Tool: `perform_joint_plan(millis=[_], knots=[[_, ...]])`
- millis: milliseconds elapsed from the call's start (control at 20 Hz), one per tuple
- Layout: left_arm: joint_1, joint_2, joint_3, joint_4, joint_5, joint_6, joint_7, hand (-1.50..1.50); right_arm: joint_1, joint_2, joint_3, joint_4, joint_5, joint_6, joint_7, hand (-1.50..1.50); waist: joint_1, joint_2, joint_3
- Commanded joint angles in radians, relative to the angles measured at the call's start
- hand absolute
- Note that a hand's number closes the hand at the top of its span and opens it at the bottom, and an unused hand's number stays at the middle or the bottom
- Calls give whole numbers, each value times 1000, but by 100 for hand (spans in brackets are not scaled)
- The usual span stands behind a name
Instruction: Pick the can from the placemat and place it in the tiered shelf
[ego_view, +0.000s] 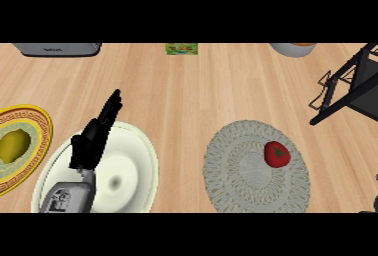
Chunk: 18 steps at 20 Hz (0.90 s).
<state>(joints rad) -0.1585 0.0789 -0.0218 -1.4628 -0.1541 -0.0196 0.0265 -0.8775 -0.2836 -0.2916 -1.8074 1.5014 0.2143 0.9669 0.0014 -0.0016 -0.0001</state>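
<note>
One red can upright on grey placemat

Red can, seen top-down with dark mark on top, upright on grey round woven placemat, right side. Black tiered shelf upper right, apart.

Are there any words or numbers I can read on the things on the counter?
None can be read.
Grey appliance at the top left: a small dark mark on its front, too blurred to read.
Green packet at the top middle: coloured printing, too small to read.
Red can on the placemat: only a dark spot, no letters.
Left hand, yellow plate and white plate: no writing.
</note>
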Motion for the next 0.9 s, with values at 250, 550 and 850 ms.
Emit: perform_joint_plan(millis=[250, 550, 850], knots=[[-45, 6, 21, 14, 19, -19, 45, 0, 34, -118, -32, 139, -28, -83, -62, 150, 1, 2, 0], [-20, -4, -2, -57, 15, -21, 68, 0, 119, -169, -25, 310, -1, -267, -171, 150, 9, 4, 0], [-13, 5, 25, 48, 12, -24, -29, 0, 88, -242, -92, 451, -56, -388, -221, 150, 4, 4, 0]])
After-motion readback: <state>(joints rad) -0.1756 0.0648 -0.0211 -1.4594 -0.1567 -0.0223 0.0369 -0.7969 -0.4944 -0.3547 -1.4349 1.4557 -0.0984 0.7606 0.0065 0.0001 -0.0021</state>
